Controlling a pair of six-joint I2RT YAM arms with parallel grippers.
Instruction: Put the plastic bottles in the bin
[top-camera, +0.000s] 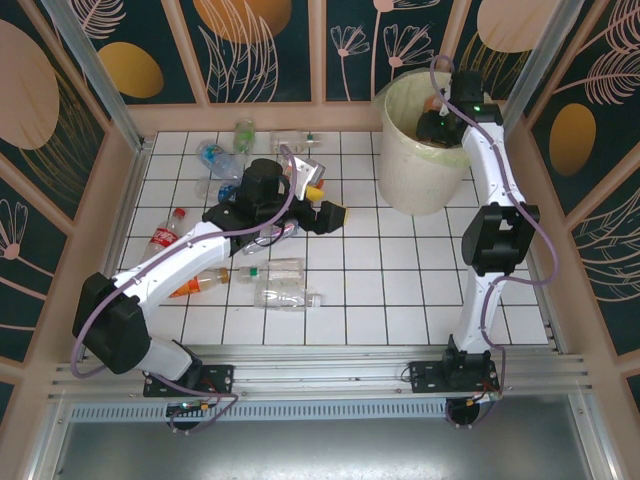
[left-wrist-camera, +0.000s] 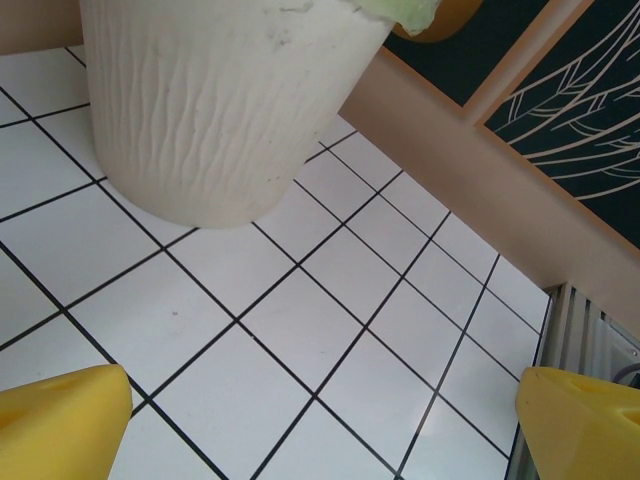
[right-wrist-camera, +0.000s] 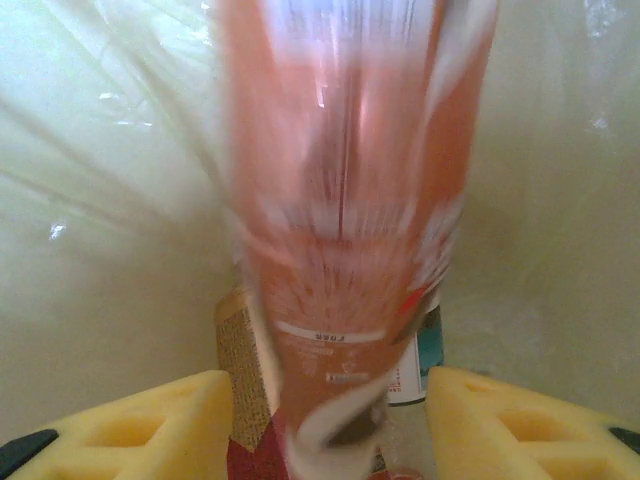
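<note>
Right claw (right-wrist-camera: 330, 405) astride blurred orange-red bottle (right-wrist-camera: 345, 200); pale bag-lined bin (right-wrist-camera: 100, 200) behind.

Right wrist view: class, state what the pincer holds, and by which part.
Cannot be told: a blurred reddish bottle sits between the right pincer's fingers inside the bin, but whether they grip it is unclear.

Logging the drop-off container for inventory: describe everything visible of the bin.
The bin is a large round bucket, cream-white, apparently plastic, its wall marked with wavy vertical ribs and narrowing toward the base. A pale yellow-green bag lines it, showing at the rim. It stands upright on the white tiled table at its far right corner. The right end effector reaches inside, a blurred red-labelled bottle between its fingers.
</note>
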